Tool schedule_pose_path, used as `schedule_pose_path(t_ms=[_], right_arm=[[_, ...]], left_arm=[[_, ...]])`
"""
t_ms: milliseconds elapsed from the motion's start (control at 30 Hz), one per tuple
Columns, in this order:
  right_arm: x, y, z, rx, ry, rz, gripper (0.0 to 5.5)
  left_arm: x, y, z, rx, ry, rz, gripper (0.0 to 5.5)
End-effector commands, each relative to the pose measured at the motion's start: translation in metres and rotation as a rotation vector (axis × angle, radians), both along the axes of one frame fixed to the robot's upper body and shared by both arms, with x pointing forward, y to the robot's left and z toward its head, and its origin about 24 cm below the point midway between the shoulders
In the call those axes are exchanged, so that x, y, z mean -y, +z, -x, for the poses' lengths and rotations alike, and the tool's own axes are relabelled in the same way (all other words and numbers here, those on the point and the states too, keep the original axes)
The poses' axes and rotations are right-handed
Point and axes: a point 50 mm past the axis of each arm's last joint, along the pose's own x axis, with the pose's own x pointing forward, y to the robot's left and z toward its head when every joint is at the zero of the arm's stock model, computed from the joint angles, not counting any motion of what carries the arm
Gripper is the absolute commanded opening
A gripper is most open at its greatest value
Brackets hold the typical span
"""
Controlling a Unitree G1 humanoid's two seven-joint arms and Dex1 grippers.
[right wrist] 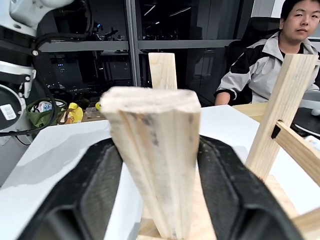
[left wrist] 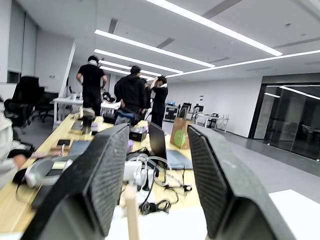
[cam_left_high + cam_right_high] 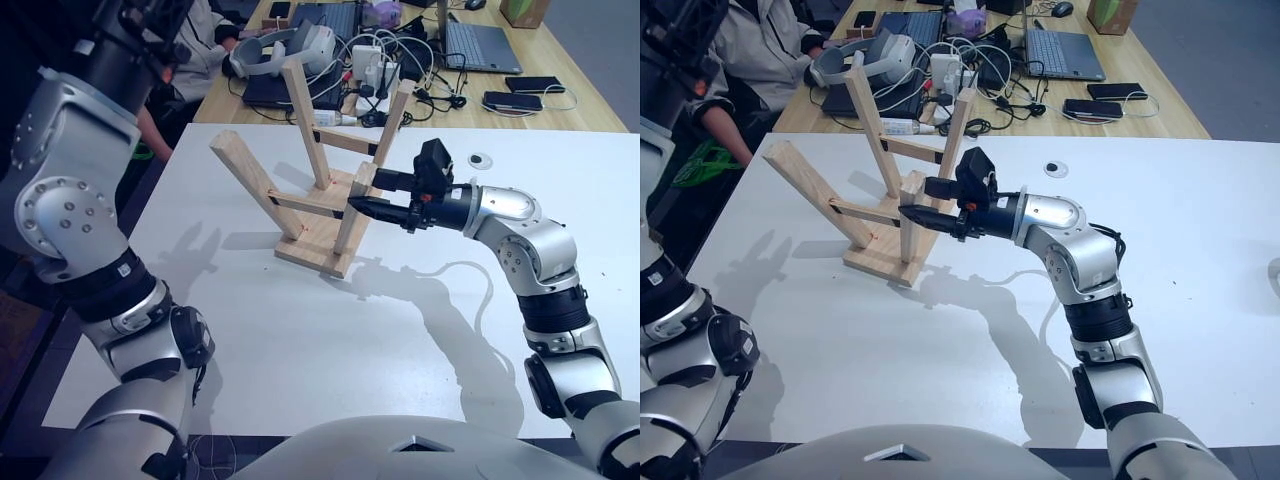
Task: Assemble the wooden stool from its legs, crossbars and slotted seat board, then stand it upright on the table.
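Observation:
The wooden stool lies upside down on the white table, its seat board flat and its legs pointing up, joined by light wooden crossbars. My right gripper comes in from the right and is shut on the near leg, which stands between its two black fingers. The other legs splay up and outward. My left gripper is held high and faces the room, open with nothing between its fingers; a leg tip shows beyond it.
Behind the table a wooden desk carries laptops, a headset, cables and phones. A small round disc lies on the table's far right. The shadow of a thin cable loops on the table by my right arm. The table's front half is bare.

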Motion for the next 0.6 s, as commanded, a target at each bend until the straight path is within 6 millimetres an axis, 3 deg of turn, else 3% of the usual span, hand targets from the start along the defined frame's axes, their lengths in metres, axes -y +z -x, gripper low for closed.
schedule_pose_path(t_ms=[33,133,233,300,367,500,600], right_arm=[[0.011,0.009,0.0,0.02,-0.014,-0.009,3.18],[0.028,0.025,0.002,0.025,-0.027,-0.037,3.57],[0.042,0.061,-0.002,0.042,-0.073,-0.233,3.57],[0.039,0.097,-0.01,0.053,-0.111,-0.458,3.57],[0.029,0.118,-0.015,0.034,-0.106,-0.583,3.57],[0.004,0.127,-0.013,-0.011,-0.078,-0.634,3.57],[-0.01,0.109,-0.008,-0.072,-0.058,-0.595,3.57]], left_arm=[[-0.004,-0.012,-0.004,-0.044,0.031,-0.001,2.11],[-0.005,-0.016,-0.003,-0.049,0.033,0.011,2.11],[-0.011,-0.03,-0.006,-0.092,0.079,0.029,2.11],[-0.025,-0.054,-0.011,-0.178,0.19,0.031,2.11],[-0.037,-0.072,-0.014,-0.24,0.29,0.043,2.11],[-0.054,-0.1,-0.016,-0.346,0.45,0.05,2.11],[-0.052,-0.118,-0.015,-0.424,0.471,0.02,2.11]])
